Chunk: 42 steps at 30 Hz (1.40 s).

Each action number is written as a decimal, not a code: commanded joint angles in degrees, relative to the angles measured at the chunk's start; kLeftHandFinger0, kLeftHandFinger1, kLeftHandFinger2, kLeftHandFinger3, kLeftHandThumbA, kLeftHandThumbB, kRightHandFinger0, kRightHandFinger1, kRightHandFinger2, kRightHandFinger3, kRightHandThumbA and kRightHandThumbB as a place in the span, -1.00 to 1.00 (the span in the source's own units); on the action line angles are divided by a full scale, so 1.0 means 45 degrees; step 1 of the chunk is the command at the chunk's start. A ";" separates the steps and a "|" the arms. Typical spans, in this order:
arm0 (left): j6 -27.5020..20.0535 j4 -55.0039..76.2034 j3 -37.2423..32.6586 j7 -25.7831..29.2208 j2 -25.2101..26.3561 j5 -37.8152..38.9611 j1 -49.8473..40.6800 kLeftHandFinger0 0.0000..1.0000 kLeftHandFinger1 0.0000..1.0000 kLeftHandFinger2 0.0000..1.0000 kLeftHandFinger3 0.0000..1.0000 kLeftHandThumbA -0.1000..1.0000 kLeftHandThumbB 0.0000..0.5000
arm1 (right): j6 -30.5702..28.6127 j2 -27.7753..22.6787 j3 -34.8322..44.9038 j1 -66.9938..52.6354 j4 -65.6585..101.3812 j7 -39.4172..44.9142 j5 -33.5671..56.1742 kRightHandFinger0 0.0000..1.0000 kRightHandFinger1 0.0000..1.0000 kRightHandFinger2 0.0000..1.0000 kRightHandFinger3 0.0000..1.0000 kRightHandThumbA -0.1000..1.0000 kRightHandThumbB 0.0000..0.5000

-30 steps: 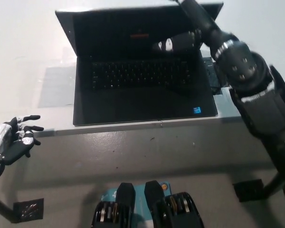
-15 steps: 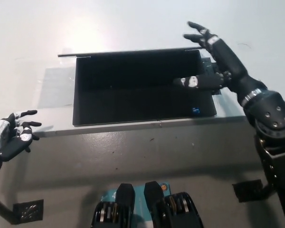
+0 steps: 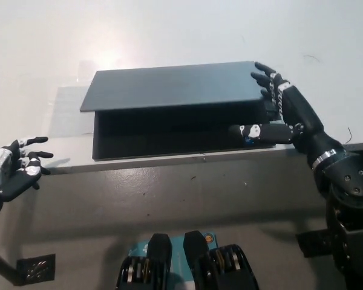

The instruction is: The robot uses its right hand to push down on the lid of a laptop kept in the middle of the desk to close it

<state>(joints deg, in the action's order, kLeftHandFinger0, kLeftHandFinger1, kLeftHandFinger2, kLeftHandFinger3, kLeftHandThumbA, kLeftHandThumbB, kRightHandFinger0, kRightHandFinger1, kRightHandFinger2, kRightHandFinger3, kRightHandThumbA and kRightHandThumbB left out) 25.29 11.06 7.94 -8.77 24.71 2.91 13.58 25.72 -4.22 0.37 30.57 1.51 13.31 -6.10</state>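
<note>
Head view, dark laptop (image 3: 169, 103), lid half-lowered

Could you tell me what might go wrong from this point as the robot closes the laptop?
The laptop lid is partly down, and the right robot hand rests at its right edge with a digit reaching under it over the base. If the lid drops further, that digit could get pinched. Pressing at one corner may also twist the lid. The left robot hand rests open off the desk's left edge.
</note>
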 commanded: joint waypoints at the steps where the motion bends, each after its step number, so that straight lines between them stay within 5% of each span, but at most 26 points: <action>1: 0.0331 0.0367 0.0205 -0.0098 0.0690 -0.0130 0.0657 -0.29 -0.01 0.28 0.57 -0.66 -0.97 | 0.0269 0.0382 0.0528 0.0035 0.0070 -0.0076 0.0389 1.00 1.00 0.98 1.00 1.00 -0.32; 7: 0.0245 0.0310 0.0025 -0.0030 0.0809 -0.0426 0.0854 -0.34 -0.02 0.30 0.55 -0.67 -0.94 | 0.0269 0.1243 0.0945 -0.0754 -0.0340 -0.0483 0.0972 1.00 0.85 0.82 1.00 1.00 -0.04; 12: 0.0293 0.0223 -0.0042 -0.0057 0.0926 -0.0460 0.1085 -0.34 0.00 0.32 0.58 -0.63 -0.91 | 0.0269 0.1501 0.0985 -0.1006 -0.0598 -0.0619 0.1106 1.00 0.91 0.85 1.00 1.00 -0.21; 24: 0.0360 0.0099 -0.0174 -0.0096 0.0908 -0.0426 0.1445 -0.25 0.04 0.31 0.56 -0.70 -0.94 | 0.0269 0.2080 0.0665 -0.2358 -0.0643 -0.0935 0.1521 1.00 1.00 0.98 1.00 1.00 -0.20; 29: 0.0357 0.0151 -0.0073 -0.0014 0.0786 -0.0354 0.1158 -0.41 0.00 0.31 0.58 -0.62 -0.91 | 0.0269 0.1800 0.0601 -0.2383 -0.0658 -0.0943 0.1748 1.00 0.98 0.94 1.00 1.00 -0.18; 36: 0.0244 0.0249 0.0015 0.0119 0.0690 -0.0399 0.0815 -0.34 -0.02 0.30 0.56 -0.61 -0.86 | 0.0269 0.1235 0.0675 -0.1989 0.0095 -0.0638 0.2735 1.00 1.00 1.00 1.00 1.00 0.01; 42: 0.0317 0.0375 0.0044 0.0118 0.0702 -0.0394 0.0660 -0.37 -0.03 0.30 0.55 -0.65 -0.92 | 0.0269 0.0340 0.0658 -0.1244 0.1447 -0.0547 0.3550 1.00 1.00 1.00 1.00 1.00 -0.08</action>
<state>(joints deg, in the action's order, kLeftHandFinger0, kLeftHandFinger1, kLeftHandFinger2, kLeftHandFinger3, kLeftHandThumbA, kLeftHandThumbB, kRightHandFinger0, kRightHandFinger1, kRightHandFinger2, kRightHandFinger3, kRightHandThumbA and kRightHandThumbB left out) 25.77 11.03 7.09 -8.76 27.10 1.70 16.18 26.83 -0.22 3.52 20.43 2.60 9.77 5.28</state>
